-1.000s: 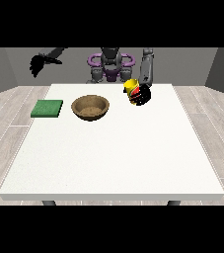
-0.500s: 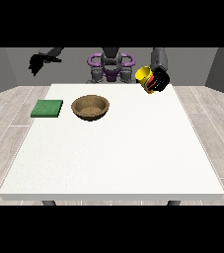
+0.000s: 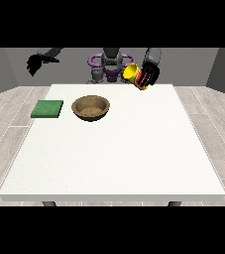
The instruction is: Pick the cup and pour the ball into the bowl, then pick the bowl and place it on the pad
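Cup [image 3: 133, 73] now tipped toward bowl [image 3: 90, 107] (over table's far edge)

Above the white table [image 3: 134, 149], the hand at the view's right [image 3: 148, 75] holds a tilted yellow cup [image 3: 133, 73], while a brown bowl [image 3: 90, 107] sits beside a green pad [image 3: 47, 108].

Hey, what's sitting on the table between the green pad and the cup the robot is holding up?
In the front view, the wooden bowl lies between the green pad and the yellow cup; otherwise only bare white table.
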Motion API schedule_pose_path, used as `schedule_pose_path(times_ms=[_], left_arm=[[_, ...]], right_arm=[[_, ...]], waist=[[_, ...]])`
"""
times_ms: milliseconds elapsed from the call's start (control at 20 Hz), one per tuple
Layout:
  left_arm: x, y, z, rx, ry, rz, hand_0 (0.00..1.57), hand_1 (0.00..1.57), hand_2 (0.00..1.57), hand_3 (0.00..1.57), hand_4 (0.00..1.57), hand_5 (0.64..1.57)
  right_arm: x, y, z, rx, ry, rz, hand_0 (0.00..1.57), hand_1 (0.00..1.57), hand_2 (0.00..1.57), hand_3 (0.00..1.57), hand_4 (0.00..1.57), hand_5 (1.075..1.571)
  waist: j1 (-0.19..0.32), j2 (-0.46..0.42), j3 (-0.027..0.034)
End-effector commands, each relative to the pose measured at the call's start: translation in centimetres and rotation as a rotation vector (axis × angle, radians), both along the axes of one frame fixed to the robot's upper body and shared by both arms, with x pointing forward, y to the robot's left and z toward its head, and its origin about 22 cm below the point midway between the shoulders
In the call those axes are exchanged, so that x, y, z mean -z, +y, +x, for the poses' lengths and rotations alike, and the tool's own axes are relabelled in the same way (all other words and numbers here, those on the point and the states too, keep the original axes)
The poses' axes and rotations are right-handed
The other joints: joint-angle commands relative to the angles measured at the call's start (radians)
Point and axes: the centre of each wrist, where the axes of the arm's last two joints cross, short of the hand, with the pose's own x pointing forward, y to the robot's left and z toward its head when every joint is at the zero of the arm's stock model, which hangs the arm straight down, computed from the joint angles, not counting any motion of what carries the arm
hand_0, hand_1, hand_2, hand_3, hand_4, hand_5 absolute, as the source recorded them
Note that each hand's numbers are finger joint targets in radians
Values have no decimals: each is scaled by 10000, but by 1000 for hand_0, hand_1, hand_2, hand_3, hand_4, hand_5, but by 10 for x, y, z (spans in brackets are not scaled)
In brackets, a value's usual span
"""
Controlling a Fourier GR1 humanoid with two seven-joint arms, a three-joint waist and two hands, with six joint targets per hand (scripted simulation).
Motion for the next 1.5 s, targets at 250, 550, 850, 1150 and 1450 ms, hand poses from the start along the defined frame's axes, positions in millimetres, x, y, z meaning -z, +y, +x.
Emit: schedule_pose_path(times_ms=[250, 550, 850, 1150, 1450], left_arm=[[-14, -87, 6, 555, -451, 3989, 1554, 1554, 1571, 1571, 1571, 1244], [7, -121, -7, 1673, -424, 7380, 1482, 1482, 1571, 1571, 1571, 1204], [-3, -159, -9, 2196, -851, 11333, 1533, 1533, 1571, 1571, 1556, 1164], [2, -186, -22, 2847, -857, 13559, 1457, 1457, 1571, 1571, 1509, 1178], [-1, -198, -28, 2900, -1435, 13935, 1446, 1446, 1571, 1571, 1529, 1134]], right_arm=[[-3, -20, 5, 181, 520, 117, 0, 0, 0, 0, 0, 1571], [-2, -11, 10, -133, 321, 229, 0, 0, 0, 0, 0, 1571], [10, -7, 7, -382, 660, 199, 0, 0, 0, 0, 0, 1570], [14, -27, -5, -35, 845, 258, 0, 0, 0, 0, 0, 1571], [17, 3, 11, 82, 1086, 269, 0, 0, 0, 0, 0, 1569]], waist=[[196, -712, 11], [-308, -397, 0], [-344, -789, 11], [-27, -1022, -2], [246, -697, -11]])
